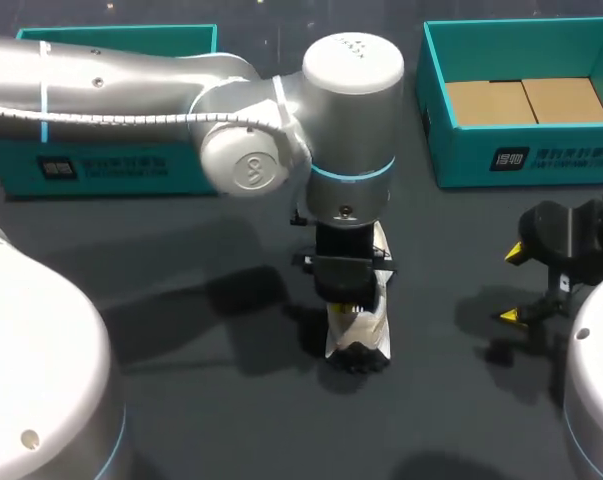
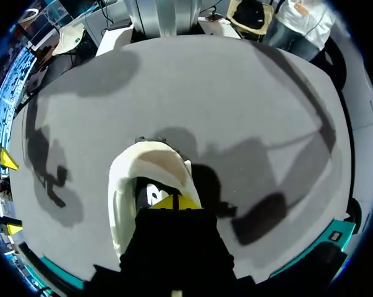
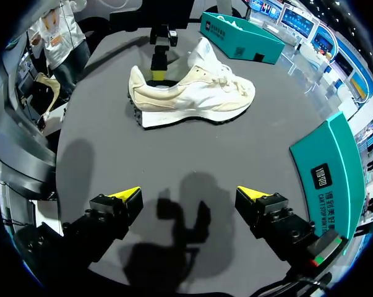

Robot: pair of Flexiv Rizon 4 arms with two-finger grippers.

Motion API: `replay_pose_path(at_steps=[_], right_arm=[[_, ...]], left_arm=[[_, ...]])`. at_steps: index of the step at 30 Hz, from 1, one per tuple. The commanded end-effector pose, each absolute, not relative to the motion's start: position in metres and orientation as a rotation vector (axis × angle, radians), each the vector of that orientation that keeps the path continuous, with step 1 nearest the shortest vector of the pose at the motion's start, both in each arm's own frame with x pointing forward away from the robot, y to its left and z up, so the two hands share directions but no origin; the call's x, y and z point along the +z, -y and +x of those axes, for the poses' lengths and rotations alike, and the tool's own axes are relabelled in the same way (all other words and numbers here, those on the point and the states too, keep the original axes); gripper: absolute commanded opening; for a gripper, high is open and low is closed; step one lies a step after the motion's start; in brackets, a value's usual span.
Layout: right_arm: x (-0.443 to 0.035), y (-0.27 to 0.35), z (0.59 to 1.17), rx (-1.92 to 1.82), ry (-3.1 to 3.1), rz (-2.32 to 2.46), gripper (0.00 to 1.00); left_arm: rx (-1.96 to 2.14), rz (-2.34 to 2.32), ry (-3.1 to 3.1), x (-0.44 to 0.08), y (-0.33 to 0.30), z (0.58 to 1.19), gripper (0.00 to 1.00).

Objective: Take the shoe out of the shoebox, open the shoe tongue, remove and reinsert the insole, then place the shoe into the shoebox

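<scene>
A cream-white sneaker (image 1: pixel 362 335) lies on the dark table, its heel towards the near edge. My left arm reaches over from the left, and my left gripper (image 1: pixel 349 300) points straight down into the shoe's opening. In the left wrist view its yellow tips (image 2: pixel 174 201) sit together inside the shoe (image 2: pixel 148 162); whether they pinch the insole is hidden. The right wrist view shows the shoe (image 3: pixel 192 96) side-on with the left gripper (image 3: pixel 156 73) in its heel end. My right gripper (image 1: pixel 513 284) (image 3: pixel 189 197) stands open and empty, well to the right of the shoe.
An open teal shoebox (image 1: pixel 436 100) with brown cardboard inside stands at the back right. A second teal box (image 1: pixel 111 160) stands at the back left, partly behind my left arm. Bare table lies between the shoe and my right gripper.
</scene>
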State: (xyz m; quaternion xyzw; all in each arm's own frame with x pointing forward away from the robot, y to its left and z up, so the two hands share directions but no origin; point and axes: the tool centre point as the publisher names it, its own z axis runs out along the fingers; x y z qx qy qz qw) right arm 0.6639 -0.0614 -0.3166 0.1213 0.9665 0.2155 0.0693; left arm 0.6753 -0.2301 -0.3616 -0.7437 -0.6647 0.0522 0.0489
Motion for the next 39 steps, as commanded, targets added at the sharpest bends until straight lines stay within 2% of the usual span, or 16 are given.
replay_pose_path(at_steps=[1,11,20,25,39], right_arm=[[-0.315,0.062,0.661,0.644,-2.907,0.366,1.0],[-0.315,0.062,0.661,0.644,-2.907,0.366,1.0],[-0.315,0.062,0.661,0.644,-2.907,0.366,1.0],[-0.315,0.062,0.661,0.644,-2.907,0.366,1.0],[-0.315,0.062,0.661,0.644,-2.907,0.366,1.0]], left_arm=[[0.105,-2.239,2.017,-0.381,0.241,0.676,0.0],[0.109,-2.198,2.063,-0.406,0.254,0.68,0.0],[0.167,-2.266,2.105,-0.362,0.25,0.678,0.0],[0.084,-2.249,2.091,-0.359,0.243,0.679,0.0],[-0.017,-2.12,2.066,-0.408,0.243,0.682,0.0]])
